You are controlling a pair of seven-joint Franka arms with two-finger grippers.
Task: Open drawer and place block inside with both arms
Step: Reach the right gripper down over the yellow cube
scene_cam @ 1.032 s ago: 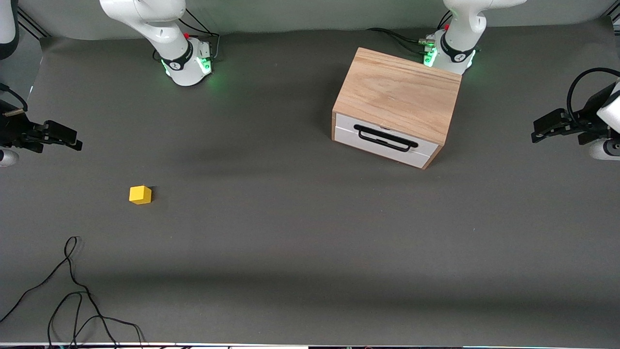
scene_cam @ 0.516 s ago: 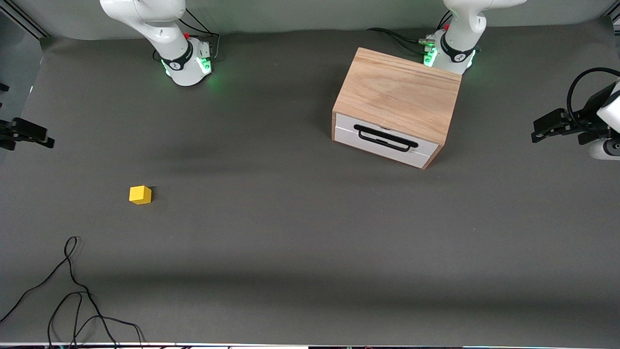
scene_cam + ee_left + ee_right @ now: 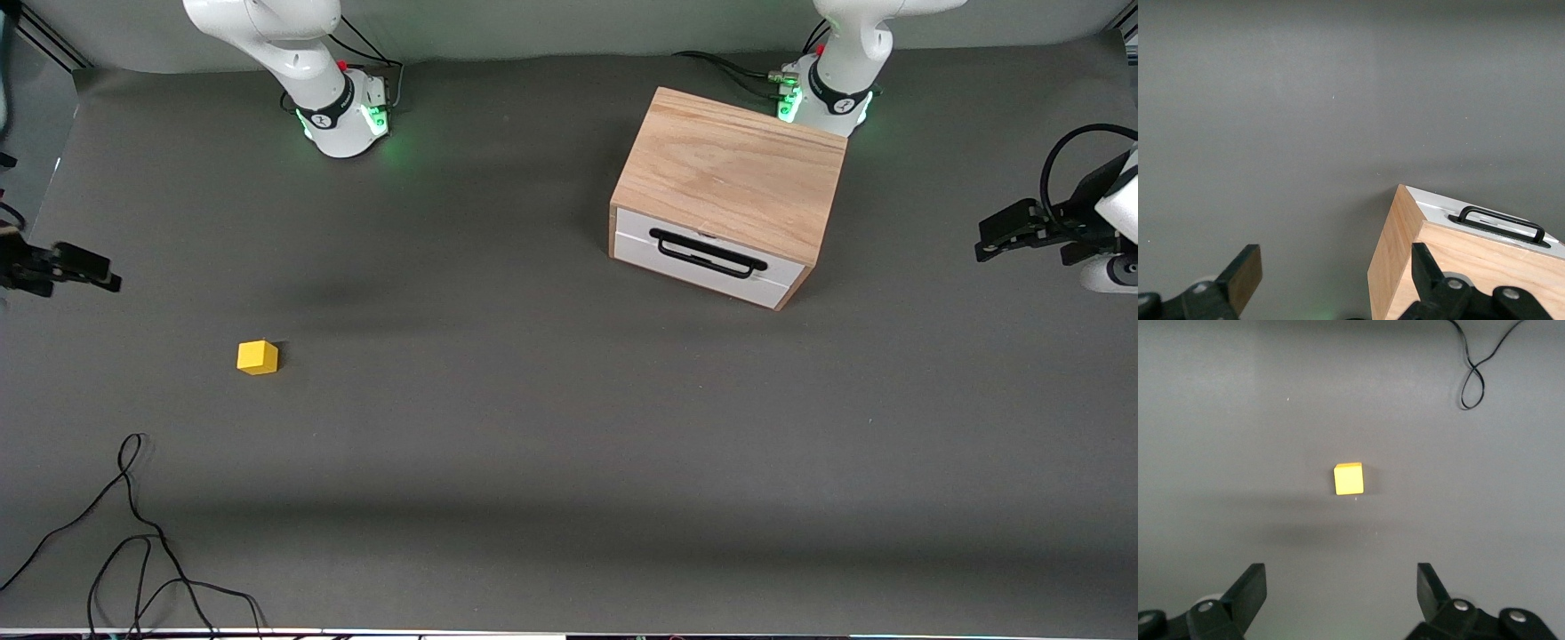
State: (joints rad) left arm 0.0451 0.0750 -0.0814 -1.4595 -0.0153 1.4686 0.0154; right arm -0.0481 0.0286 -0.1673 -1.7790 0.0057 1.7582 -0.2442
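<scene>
Right gripper (image 3: 114,284) shifted back inward, spread wide, empty, block (image 3: 258,357) at its 4 o'clock on worktop (image 3: 533,427), drawer (image 3: 707,258) closed, left gripper (image 3: 985,244) waiting, spread wide, empty.

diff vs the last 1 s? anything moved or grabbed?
Only the right end effector moved: over the right arm's end of the table it drew back toward the view's edge, then came partway back in. It is open and empty, with the block in its wrist view. Nothing was taken hold of. The left end effector waits, open. The block, the drawer (shut) and the box stayed put.
</scene>
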